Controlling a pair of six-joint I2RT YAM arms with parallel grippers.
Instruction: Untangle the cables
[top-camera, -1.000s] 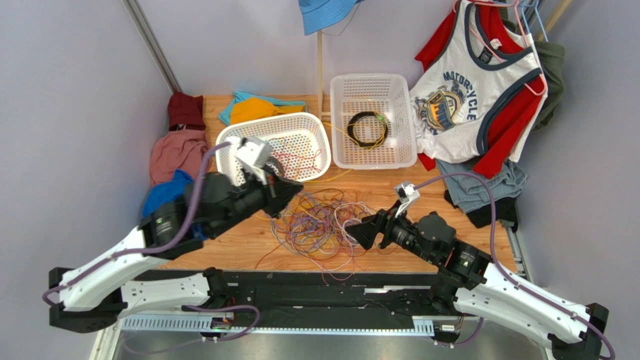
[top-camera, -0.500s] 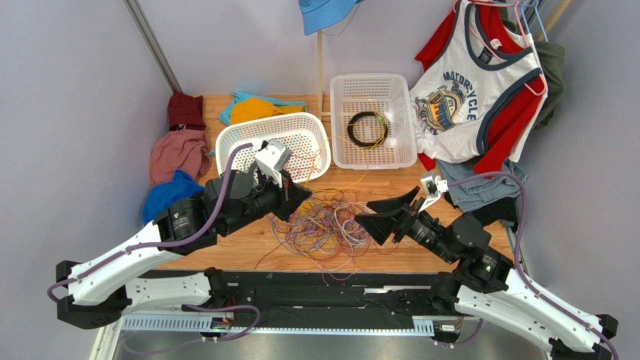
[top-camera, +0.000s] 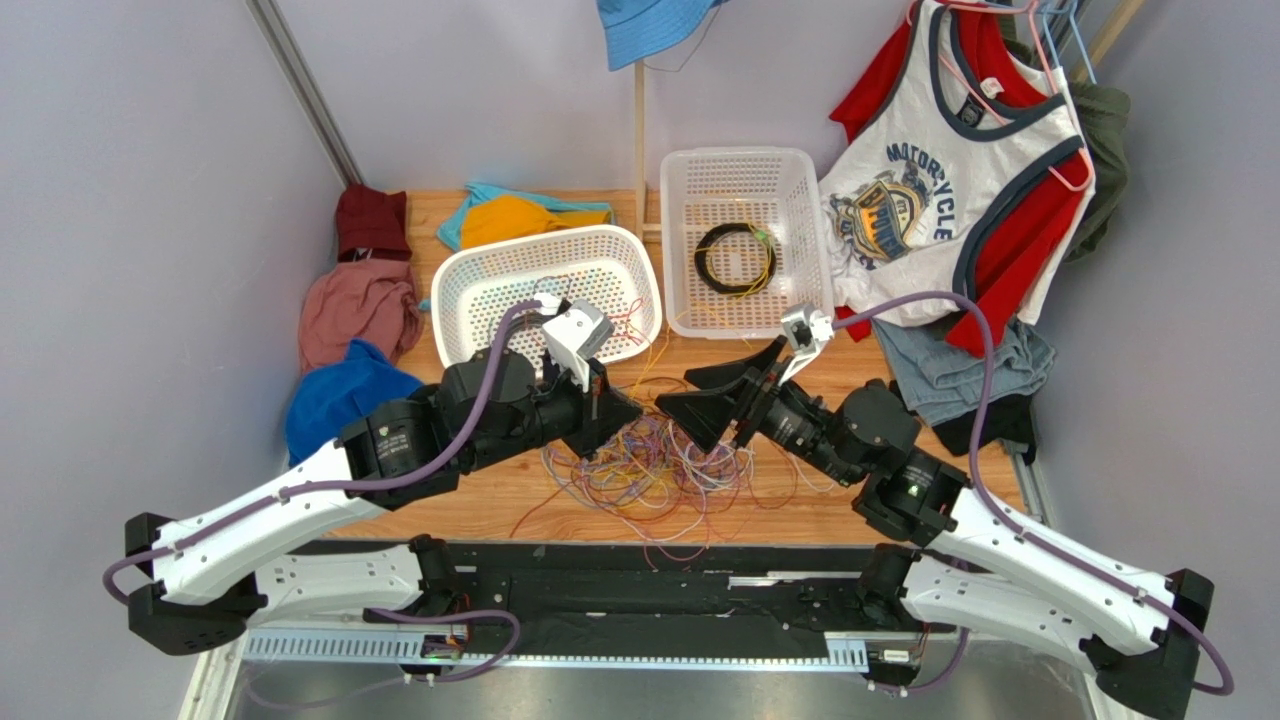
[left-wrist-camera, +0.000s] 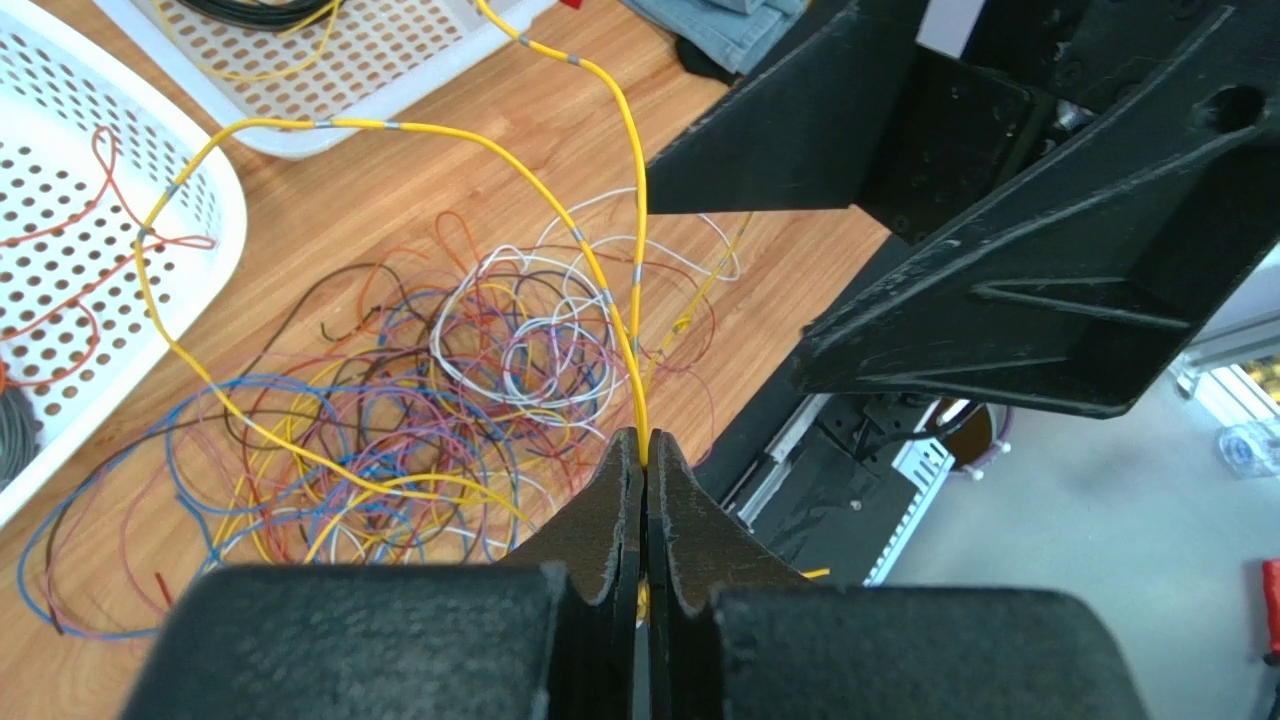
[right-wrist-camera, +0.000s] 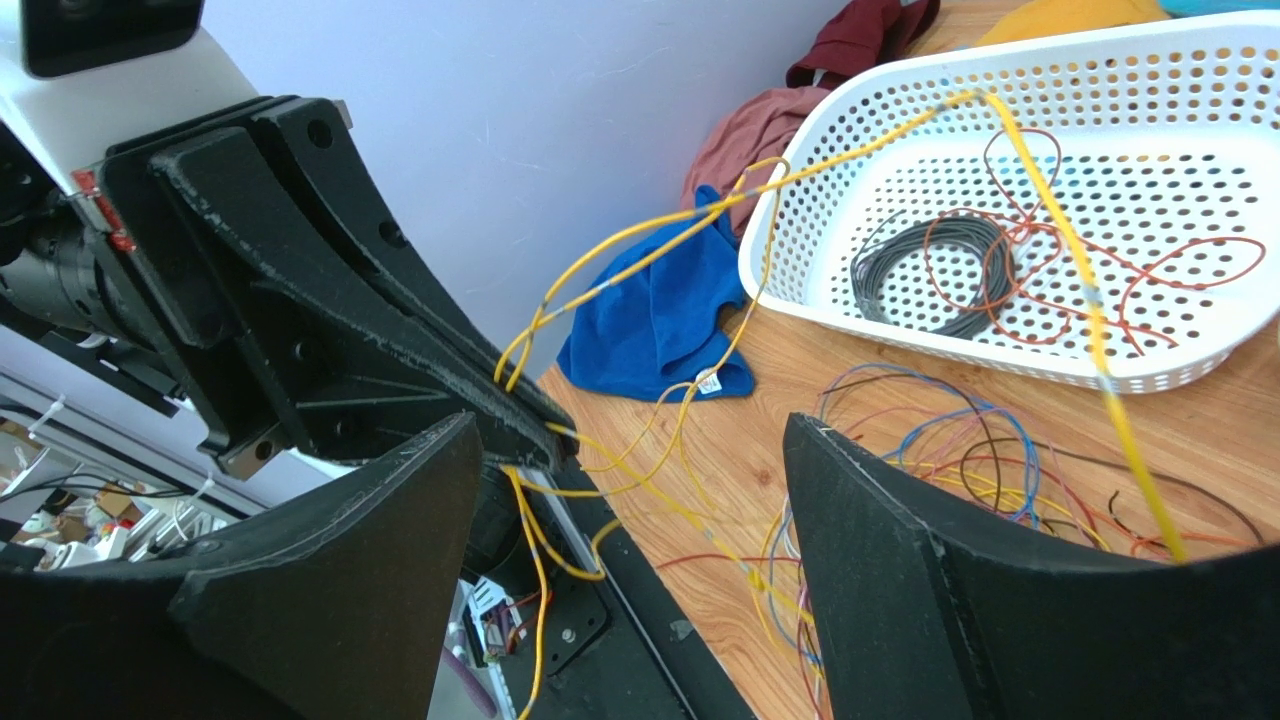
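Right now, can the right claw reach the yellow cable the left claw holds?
Probably yes: the right claw is open, close to the left claw, and the yellow cable runs unobstructed between them.

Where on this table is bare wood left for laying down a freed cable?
Two bare near-edge patches: one between the left arm and the cable tangle, one between the tangle and the right arm. The centre is crowded: left end effector pinching a yellow cable, right end effector open beside it. Clothes line the left, baskets the back.
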